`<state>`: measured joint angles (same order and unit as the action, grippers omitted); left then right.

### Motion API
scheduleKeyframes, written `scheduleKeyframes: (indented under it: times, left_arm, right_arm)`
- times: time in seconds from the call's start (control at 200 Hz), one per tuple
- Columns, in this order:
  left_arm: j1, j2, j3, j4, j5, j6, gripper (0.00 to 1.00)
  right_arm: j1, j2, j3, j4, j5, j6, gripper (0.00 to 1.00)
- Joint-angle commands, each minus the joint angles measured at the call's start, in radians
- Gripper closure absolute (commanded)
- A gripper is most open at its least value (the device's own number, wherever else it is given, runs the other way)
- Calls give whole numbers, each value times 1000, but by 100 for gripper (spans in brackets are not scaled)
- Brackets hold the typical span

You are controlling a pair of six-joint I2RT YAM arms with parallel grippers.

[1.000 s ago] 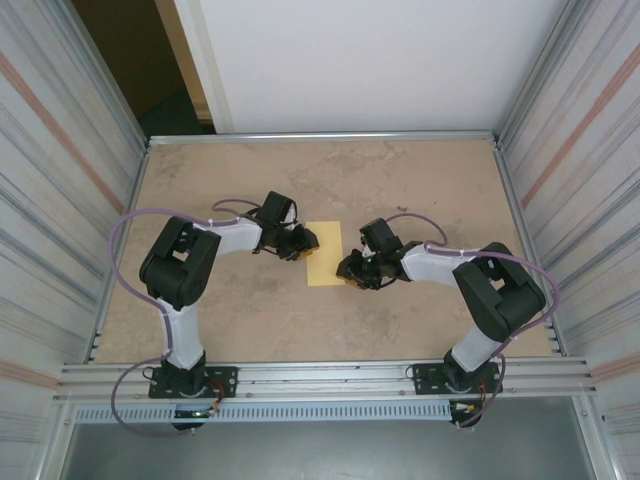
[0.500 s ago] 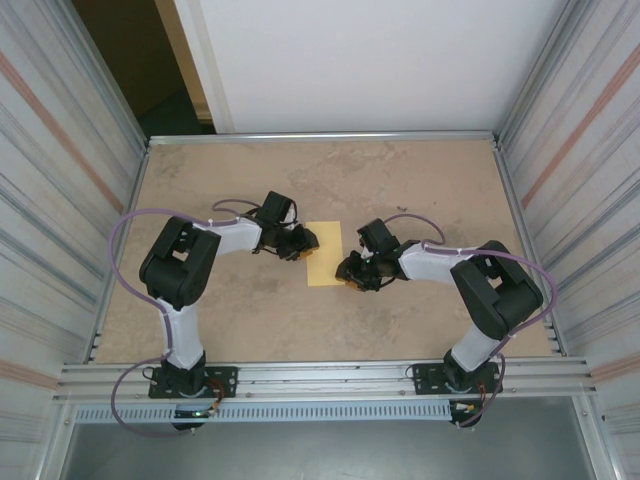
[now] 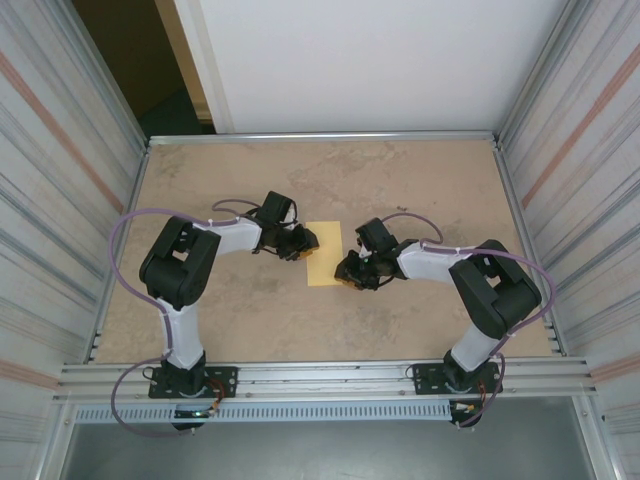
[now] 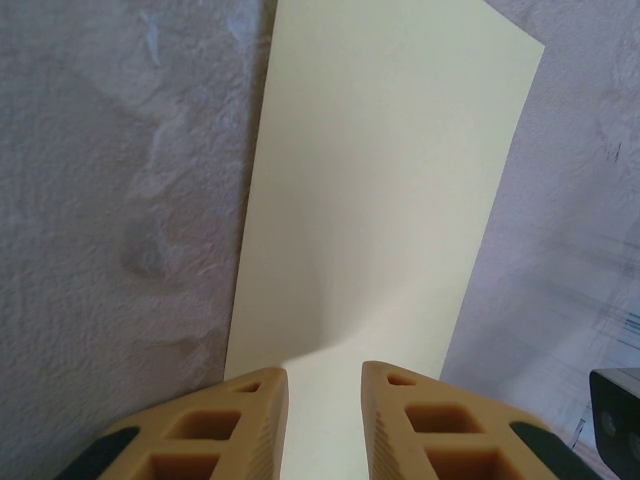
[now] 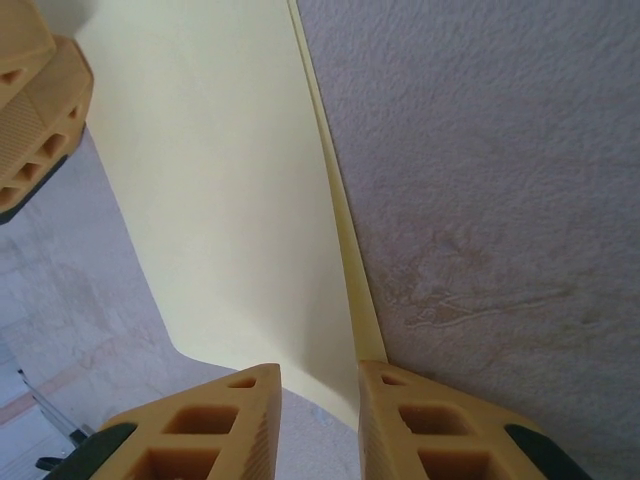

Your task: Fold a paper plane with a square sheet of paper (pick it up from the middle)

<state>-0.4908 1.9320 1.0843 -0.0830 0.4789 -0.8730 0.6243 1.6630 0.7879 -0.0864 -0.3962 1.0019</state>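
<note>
One plain pale-yellow paper (image 3: 323,253) lies doubled on the table (image 3: 420,180), between two grippers. The left gripper (image 4: 325,378) has its jaws slightly parted, and the paper's end runs into their gap. The right gripper (image 5: 320,372) is also narrowly parted, with the paper's layered edge entering its gap.

The overhead view is bright and evenly lit from above. The plain white panel (image 3: 370,60) beyond the far edge of the mottled beige desk (image 3: 420,180) is nearly washed out, and the open doorway (image 3: 130,60) past the far left corner is dark. The black-and-white arms (image 3: 180,270) cast only faint, soft shadows.

From the left wrist, the thin pale-yellow square sheet of paper (image 4: 380,200) is sharp. A soft-edged change of shade crosses it just ahead of the left pincer (image 4: 325,420), and the desk smears into streaks at the right. From the right wrist, the sheet glares pale at upper left, the desk grain is crisp, and the lower left is hazy.
</note>
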Motion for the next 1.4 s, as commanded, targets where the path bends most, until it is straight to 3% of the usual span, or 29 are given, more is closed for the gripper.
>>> scheduleKeyframes:
  times: [0.0,0.616,1.037,1.163,1.393]
  left_arm:
    - [9,42,-29,-86,-27,-7,72]
    - [9,35,-32,-86,-24,-6,72]
    - [9,18,-25,-98,-25,11,72]
    - [9,4,-27,-55,11,20,72]
    - [8,-89,-23,46,44,77,68]
  right_arm:
    - [6,-6,12,21,6,-16,76]
    - [8,9,15,36,37,38,80]
    - [5,-29,-4,14,57,46,94]
    - [2,-42,-13,14,46,50,99]
    - [-10,-103,-47,-16,31,40,100]
